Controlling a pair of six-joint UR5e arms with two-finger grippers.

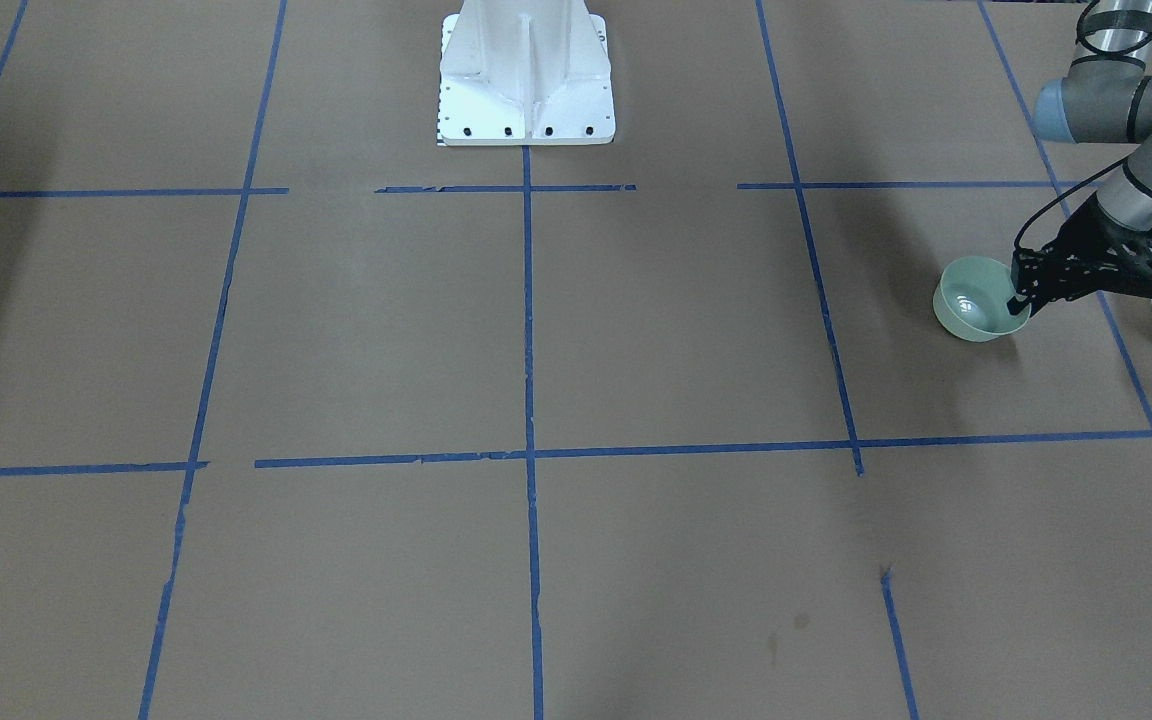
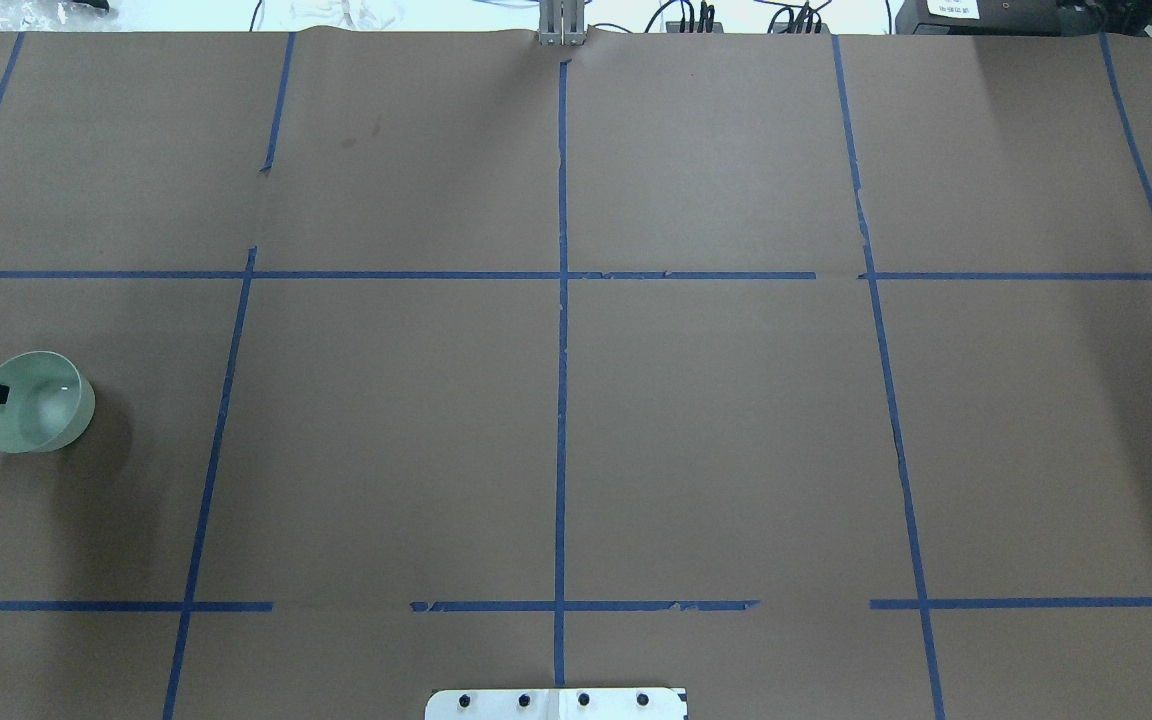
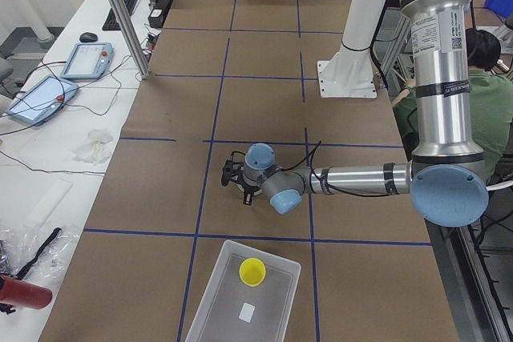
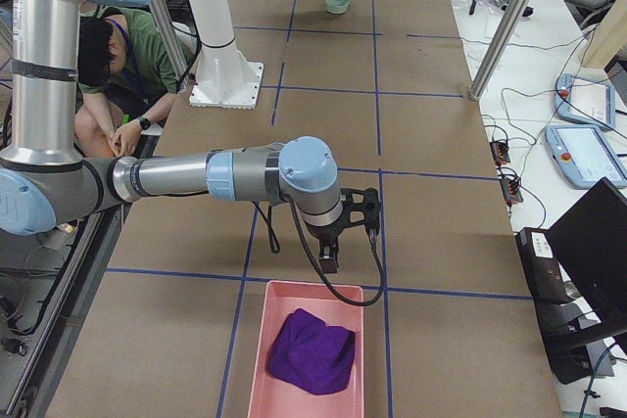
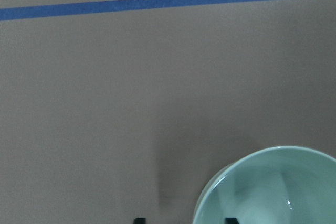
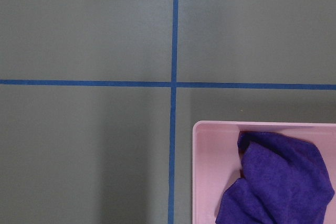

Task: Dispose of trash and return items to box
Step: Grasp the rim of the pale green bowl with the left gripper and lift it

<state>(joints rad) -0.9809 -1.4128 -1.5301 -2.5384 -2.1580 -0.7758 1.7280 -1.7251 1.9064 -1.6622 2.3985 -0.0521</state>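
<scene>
pale green bowl (image 5: 262, 187) in lower-right corner of your left wrist view, looks set on desk (image 2: 736, 420), near box (image 3: 280, 294) (yellow cup (image 3: 252, 271) already inside). left pincer (image 1: 1020, 302) straddles rim, fingers apart, not clenched yet: placed for rim pinch. right pincer (image 4: 331, 259): cannot tell.

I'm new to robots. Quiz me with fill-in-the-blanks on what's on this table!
The box holds a ___ cup.
The left gripper straddles the ___ of the bowl.
The pink tray holds a ___ cloth.
Missing words: yellow, rim, purple.
</scene>
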